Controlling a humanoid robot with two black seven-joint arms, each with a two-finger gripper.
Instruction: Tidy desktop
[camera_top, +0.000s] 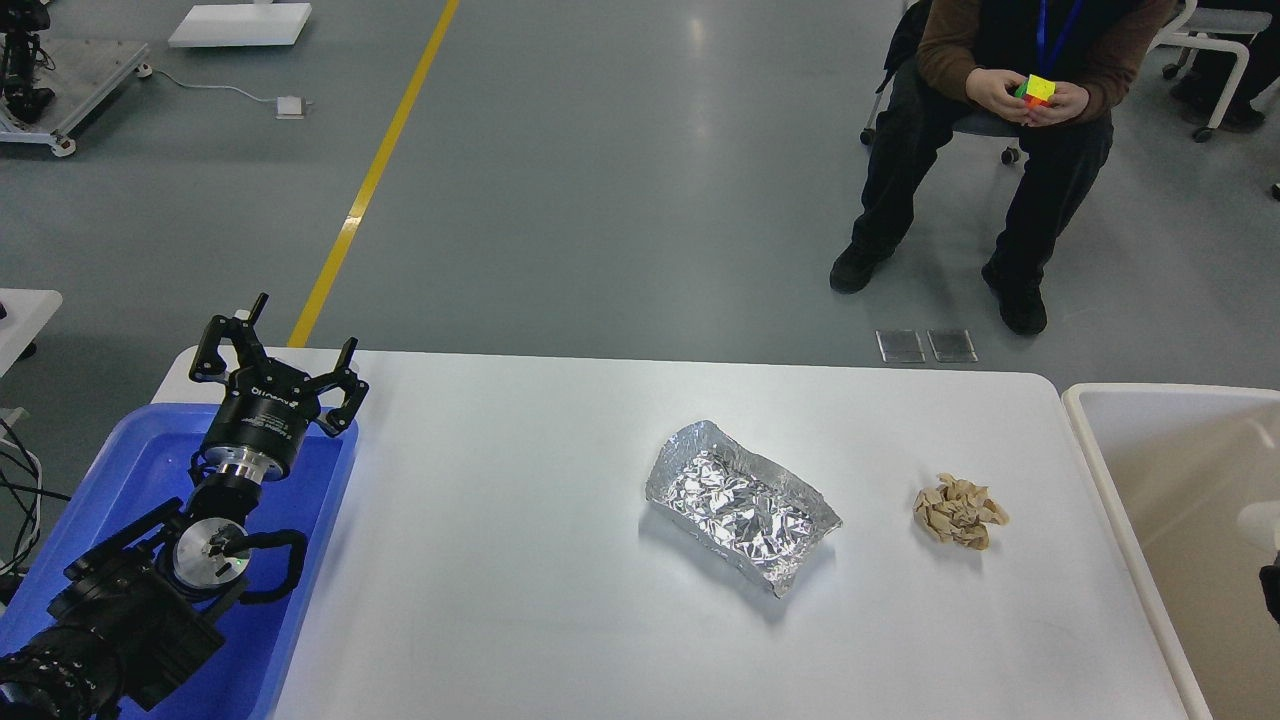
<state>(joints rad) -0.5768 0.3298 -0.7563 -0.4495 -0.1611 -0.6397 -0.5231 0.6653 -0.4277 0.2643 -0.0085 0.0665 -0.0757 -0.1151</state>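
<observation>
Blue plastic tray (320, 520) sits at the left end of the white tabletop (520, 560), with the left arm over it so its contents are mostly hidden. Crumpled foil packet lies mid-tabletop, its long axis running diagonally from far-left to near-right. Just right of it rests a beige crumpled paper wad (960, 512). A cream bin (1130, 520) stands off the right edge. The left gripper (275, 365) hangs above the blue tray's far end, fingers spread wide, holding nothing.

Grey floor (620, 200), yellow line (370, 180)
</observation>
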